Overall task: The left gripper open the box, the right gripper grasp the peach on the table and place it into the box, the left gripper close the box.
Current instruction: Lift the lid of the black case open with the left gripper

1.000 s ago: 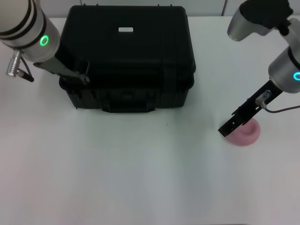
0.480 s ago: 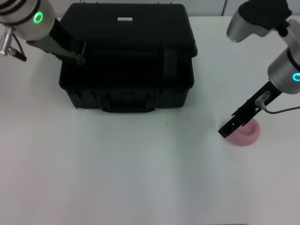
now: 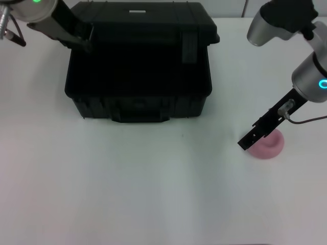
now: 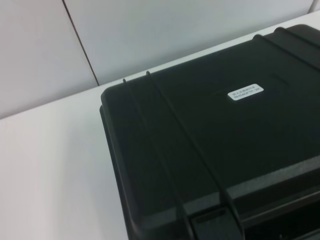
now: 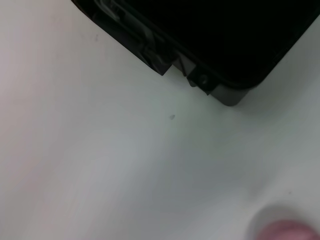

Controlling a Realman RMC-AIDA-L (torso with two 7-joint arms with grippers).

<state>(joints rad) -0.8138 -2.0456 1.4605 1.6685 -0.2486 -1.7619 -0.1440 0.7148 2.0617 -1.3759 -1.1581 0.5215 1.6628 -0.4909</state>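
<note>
Left wrist view, box [image 4: 210, 150] white label [image 4: 245, 92] unreadable, both claws' spread cannot tell.

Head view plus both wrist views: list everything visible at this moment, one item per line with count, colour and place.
box: one, black, far left-centre of the table, lid raised towards the back
label: one, white, on the lid's top
peach: one, pale pink, on the table's right side, apart from the box
table: one, white, under everything
left end effector: one, black, at the lid's left front corner
right end effector: one, black, low at the peach's left edge
</note>
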